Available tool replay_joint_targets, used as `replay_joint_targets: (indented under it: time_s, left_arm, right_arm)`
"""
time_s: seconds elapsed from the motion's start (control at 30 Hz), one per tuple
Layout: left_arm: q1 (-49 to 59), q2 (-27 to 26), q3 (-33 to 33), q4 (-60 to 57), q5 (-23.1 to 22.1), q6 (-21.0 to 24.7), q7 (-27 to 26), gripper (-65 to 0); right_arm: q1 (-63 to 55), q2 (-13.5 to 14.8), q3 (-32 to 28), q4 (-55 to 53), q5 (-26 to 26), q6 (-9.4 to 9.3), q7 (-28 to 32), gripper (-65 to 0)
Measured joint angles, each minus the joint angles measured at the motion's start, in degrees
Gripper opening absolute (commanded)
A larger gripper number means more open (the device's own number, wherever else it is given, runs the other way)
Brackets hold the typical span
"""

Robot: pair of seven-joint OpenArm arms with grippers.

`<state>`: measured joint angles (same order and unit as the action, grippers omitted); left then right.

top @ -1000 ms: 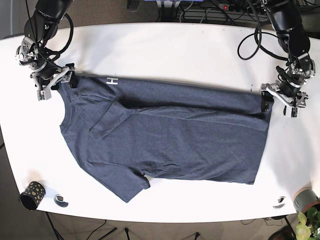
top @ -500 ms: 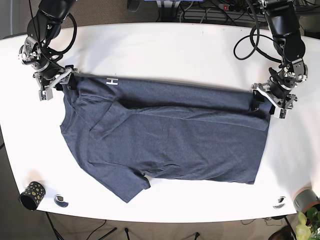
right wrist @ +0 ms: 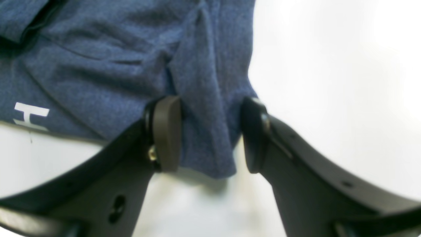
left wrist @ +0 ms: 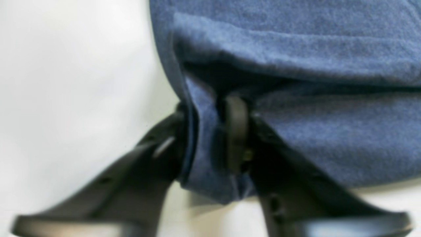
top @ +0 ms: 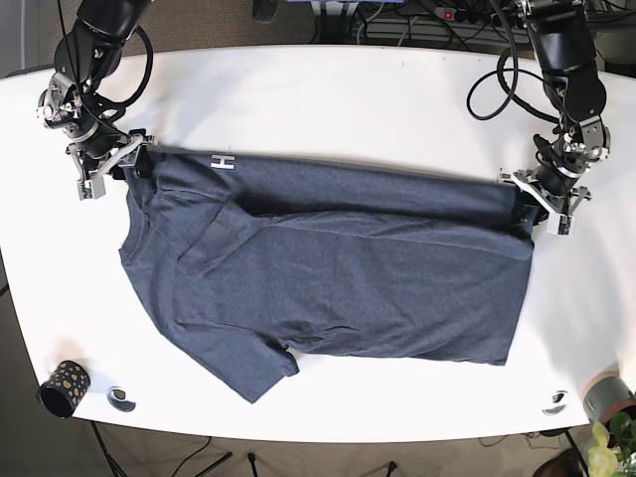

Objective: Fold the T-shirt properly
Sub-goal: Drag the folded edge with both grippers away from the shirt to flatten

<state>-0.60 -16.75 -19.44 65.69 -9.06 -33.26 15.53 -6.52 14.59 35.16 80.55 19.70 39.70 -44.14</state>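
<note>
Both grippers closing on the far edge of the dark blue knit T-shirt, spread flat on the white tabletop.

Over the last second the left gripper has moved inward from just beside the hem corner onto the cloth; its jaws are now closing on a bunched fold of that corner. The right gripper has also crept onto the shoulder corner near the white "H" print, but its jaws stand apart around a ridge of fabric, one pad touching it and the other not clearly so (contact there is hard to judge). The shirt itself lies as before, collar toward the right arm, one sleeve near the front edge. Judged from this, the grasp is not yet secured on either side; lifting the far edge for the first fold should wait until both pairs of jaws close.
</note>
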Motion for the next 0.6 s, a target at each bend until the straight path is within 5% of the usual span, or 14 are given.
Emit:
replay_joint_targets:
  time_s: [0.2,0.4,0.6]
  left_arm:
    - [0.8,0.0,0.0,0.5,-1.4,0.0,2.0,-65.0]
    - [3.5,0.1,0.0,4.0,-0.8,-0.2,4.9,-65.0]
    - [8.8,0.3,-0.1,11.0,0.0,-0.2,6.6,-65.0]
  right_arm:
    - [0.3,-0.1,0.0,0.0,0.0,0.0,-0.6,-40.3]
    - [0.3,-0.2,0.0,0.0,0.0,0.0,-0.8,-63.9]
    - [-0.1,-0.1,0.0,0.0,0.0,0.0,-0.7,-65.0]
